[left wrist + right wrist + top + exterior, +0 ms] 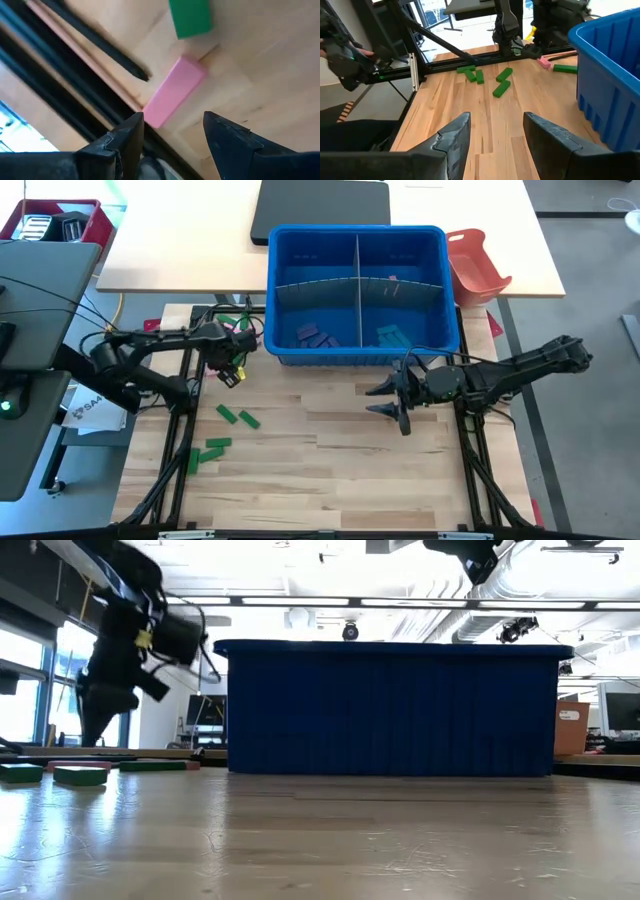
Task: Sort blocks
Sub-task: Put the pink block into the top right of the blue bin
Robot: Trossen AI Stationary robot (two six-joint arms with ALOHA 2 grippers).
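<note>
From above, the blue bin (pixel 357 295) sat at the far middle of the wooden table (pixel 330 470), split by a grey divider (pixel 357 280) into compartments; purple blocks (pixel 315 336) lay in its near-left cell and teal blocks (pixel 391 335) in its near-right. The left gripper (pixel 232 365) hung by the bin's left corner, near the table's left rail. The right gripper (pixel 398 402) hovered just in front of the bin, fingers apart and holding nothing. Green blocks (pixel 237 417) lay scattered on the left half; the near and right boards were bare.

At table height, the bin wall filled the middle, with green blocks (pixel 80 776) low at the left edge and the left gripper (pixel 110 700) above them.

The left wrist camera showed its fingers (pixel 127 142) spread, unclenched, over a pink block (pixel 175 91) lying against the rail, a green block (pixel 190 17) just beyond it, perhaps touching.

The right wrist camera showed its fingers (pixel 452 137) parted over bare boards, green blocks (pixel 502 82) well ahead, the bin wall (pixel 612 75) close alongside.
</note>
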